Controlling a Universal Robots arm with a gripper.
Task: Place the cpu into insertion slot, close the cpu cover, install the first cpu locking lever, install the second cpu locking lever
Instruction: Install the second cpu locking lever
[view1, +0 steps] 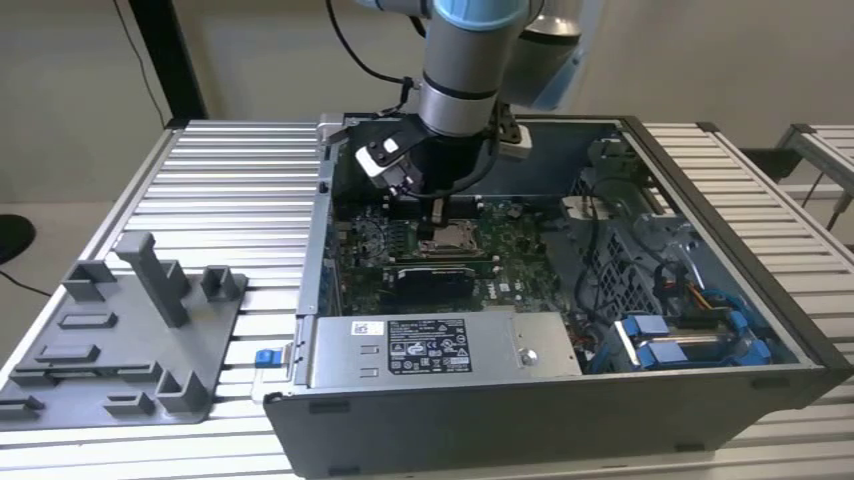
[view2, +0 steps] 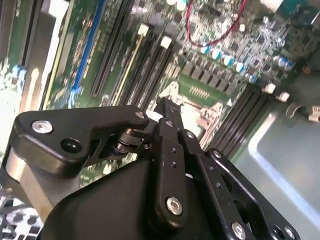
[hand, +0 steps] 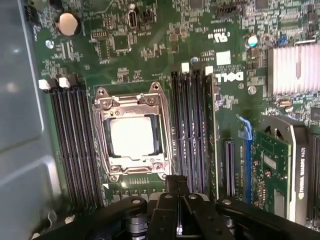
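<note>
1. The cpu (hand: 132, 138) is already in the slot (hand: 167, 150). It lies flat, with its shiny grey top facing up.
2. The cover (hand: 131, 101) is a thin silver frame. It lies down around the cpu, and the chip shows through its big window.
3. Long black memory slots (hand: 72, 145) run along both sides of the slot, on the green board (hand: 150, 40).
4. My claw (hand: 176, 184) hangs just past one edge of the slot, not over the chip. In the first wrist view, the chip lies ahead and to the left of my finger tips.
5. My two fingers are pressed close together, with no gap, and I see nothing held between them.
6. In the exterior view my claw (view1: 434, 232) points straight down into the open computer case (view1: 534, 400), right by the slot (view1: 447, 236).
7. The case sits on the table (view1: 240, 180). A grey holder (view1: 127, 340) with posts lies well apart from me, toward the exterior view's left.
8. I cannot tell where the two levers are or if they are locked.
</note>
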